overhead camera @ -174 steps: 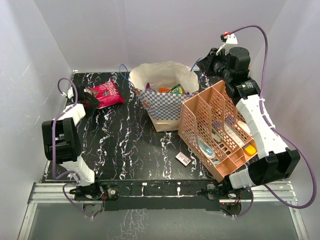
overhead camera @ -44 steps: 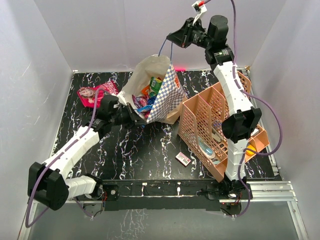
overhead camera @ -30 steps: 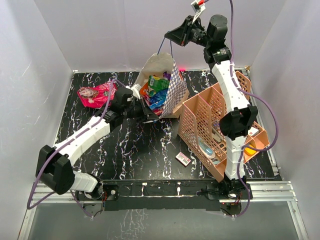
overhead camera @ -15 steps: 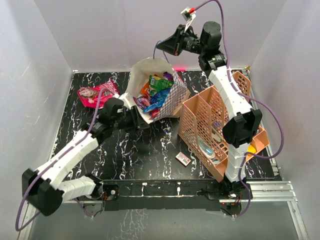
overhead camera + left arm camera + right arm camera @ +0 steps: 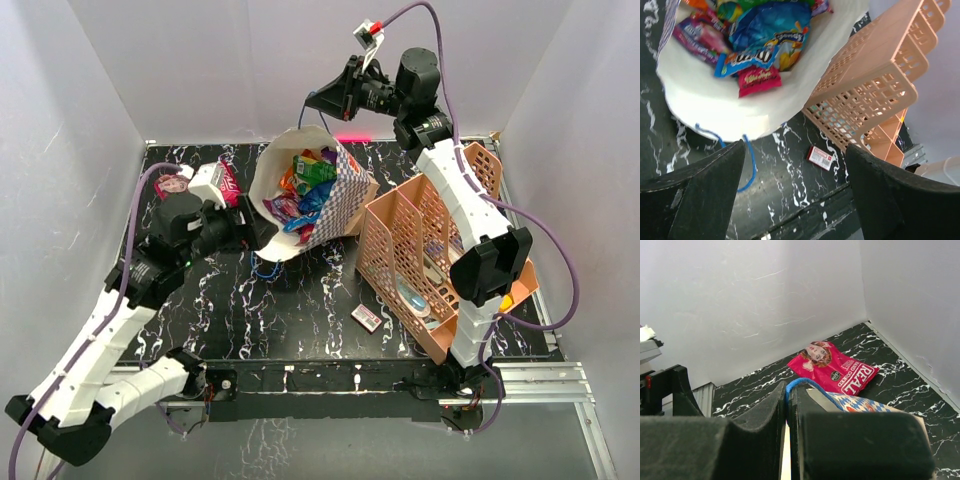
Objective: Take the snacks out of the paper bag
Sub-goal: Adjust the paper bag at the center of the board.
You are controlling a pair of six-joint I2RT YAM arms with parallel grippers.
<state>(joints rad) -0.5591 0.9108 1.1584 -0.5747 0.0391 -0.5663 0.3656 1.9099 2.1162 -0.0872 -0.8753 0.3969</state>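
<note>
Pinching the blue cord handle [image 5: 800,381] tight in the right tool [image 5: 789,391], holding the paper bag [image 5: 345,195] tipped over the counter [image 5: 300,300], just beside the peach rack [image 5: 420,250]. Spreading the left tool [image 5: 795,147] wide and empty at the bag's mouth. Showing snacks [image 5: 762,45] crammed inside, a pink-red bag [image 5: 837,370] lying apart on the counter.
</note>
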